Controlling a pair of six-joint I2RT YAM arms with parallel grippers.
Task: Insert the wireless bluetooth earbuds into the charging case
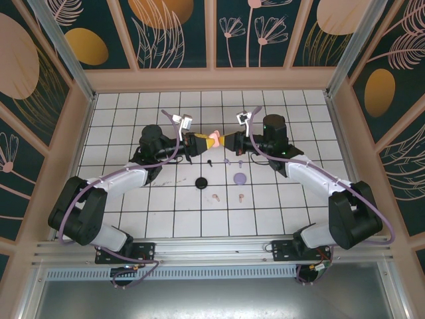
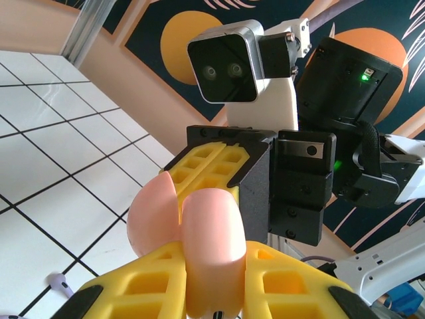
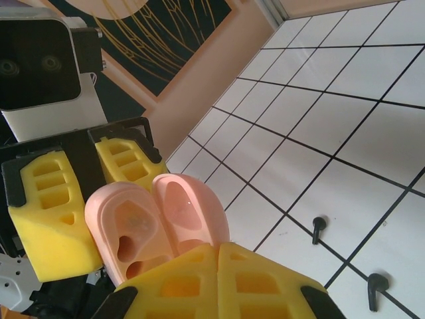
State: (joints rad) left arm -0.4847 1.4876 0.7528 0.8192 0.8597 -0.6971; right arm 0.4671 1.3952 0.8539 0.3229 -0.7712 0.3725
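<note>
Two pink earbuds (image 1: pixel 216 197) flat on the white tiled table (image 1: pixel 299 113), side by side with a gap between them, on the near side of centre. A little farther off, a black disc case (image 1: pixel 201 182) to the left and a lavender disc case (image 1: pixel 240 177) to the right, both resting on the tiles. Just beyond those, two black earbuds (image 1: pixel 210 162), loose on the table and apart from each other; from the right wrist, the same black earbuds (image 3: pixel 319 228) lying on their sides close to grid lines. One lavender earbud (image 2: pixel 60 282) on the tiles at the low left of the left wrist view. Above them, lifted off the table at mid-scene, a pink case (image 1: pixel 214 139), hinged open like a shell, the moulded wells of one half turned toward the right wrist camera. Left gripper (image 1: pixel 201 141) reaching in from the left, yellow fingers (image 2: pixel 159 286) clamped on one half. Right gripper (image 1: pixel 228 141) reaching in from the right, fingers (image 3: pixel 265 279) squeezed tight on the other half. Tips almost nose to nose, the case between them. All earbuds down on the tiles, well clear of the case.
</note>
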